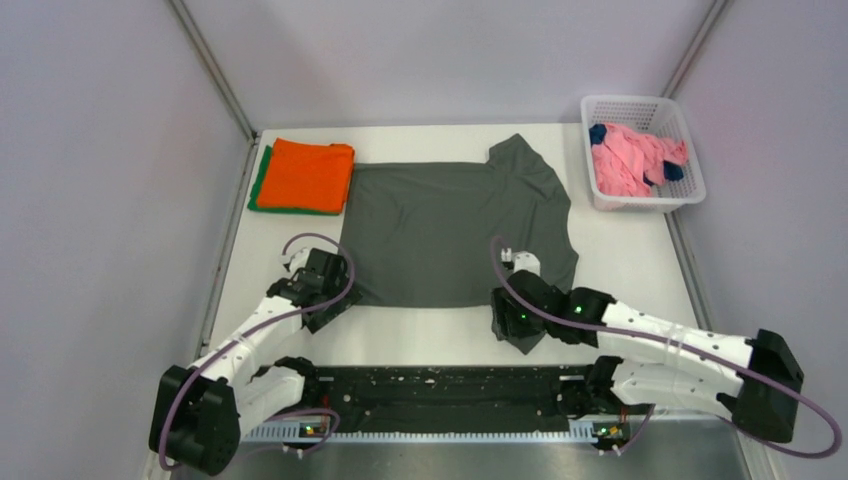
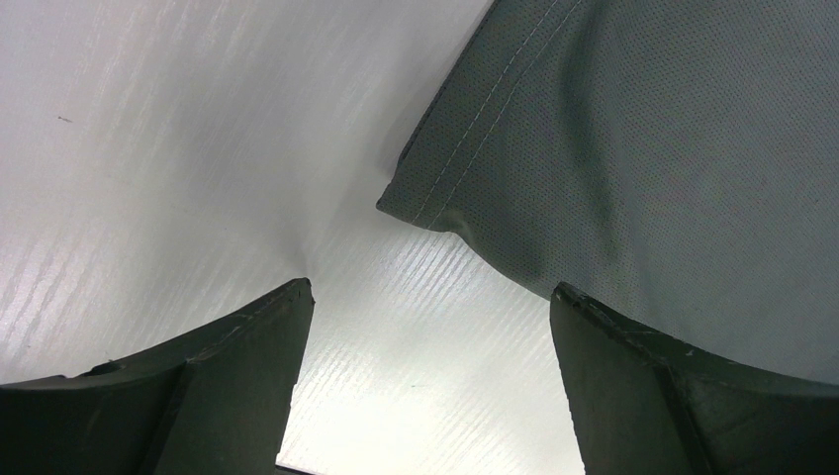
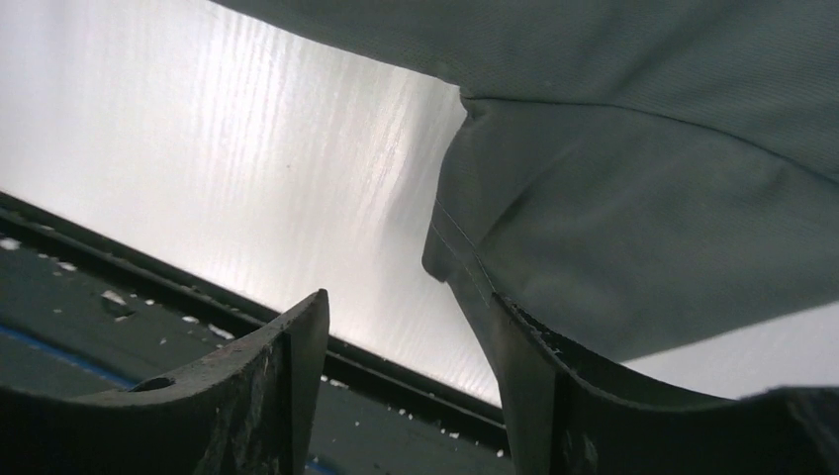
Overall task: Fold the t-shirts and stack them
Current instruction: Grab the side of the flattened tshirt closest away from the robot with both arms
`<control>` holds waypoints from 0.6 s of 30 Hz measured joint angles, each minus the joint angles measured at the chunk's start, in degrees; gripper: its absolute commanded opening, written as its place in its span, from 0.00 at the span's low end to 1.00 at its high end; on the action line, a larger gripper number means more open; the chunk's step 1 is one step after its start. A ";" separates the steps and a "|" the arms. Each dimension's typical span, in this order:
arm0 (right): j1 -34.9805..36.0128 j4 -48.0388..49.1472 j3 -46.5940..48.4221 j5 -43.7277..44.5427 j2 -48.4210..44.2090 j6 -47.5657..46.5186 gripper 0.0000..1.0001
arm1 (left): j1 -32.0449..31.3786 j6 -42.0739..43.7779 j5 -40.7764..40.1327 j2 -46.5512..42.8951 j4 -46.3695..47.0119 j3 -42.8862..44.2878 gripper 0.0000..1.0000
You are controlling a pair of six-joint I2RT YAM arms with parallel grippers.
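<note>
A dark olive-grey t-shirt lies spread flat on the white table. My left gripper is open at its near left hem corner. In the left wrist view the hem corner lies just ahead of the jaws, and nothing is between them. My right gripper is open at the shirt's near right sleeve. In the right wrist view the sleeve edge rests against the right finger. A folded orange t-shirt lies on a folded green one at the back left.
A white lattice basket at the back right holds a crumpled pink t-shirt and a navy one. A black rail runs along the table's near edge. Grey walls enclose the table.
</note>
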 measured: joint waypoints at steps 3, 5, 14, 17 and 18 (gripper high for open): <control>-0.02 -5.01 0.00 3.26 -5.55 5.20 0.61 | 0.00 -0.02 0.00 -0.13 0.02 0.00 0.87; -0.02 -7.91 -0.59 4.90 -7.45 9.18 0.60 | 0.00 -0.02 0.02 -0.11 0.04 0.00 0.83; -2.32 -14.38 -7.61 6.97 -12.81 19.98 0.51 | 0.00 0.07 0.28 4.44 3.56 0.11 0.48; -2.43 -13.92 -9.05 6.27 -13.84 21.51 0.49 | 0.00 -0.04 0.20 5.86 5.33 0.33 0.25; -2.45 -13.60 -9.64 5.97 -13.86 21.90 0.47 | 0.00 -0.02 0.17 6.43 6.14 0.35 0.15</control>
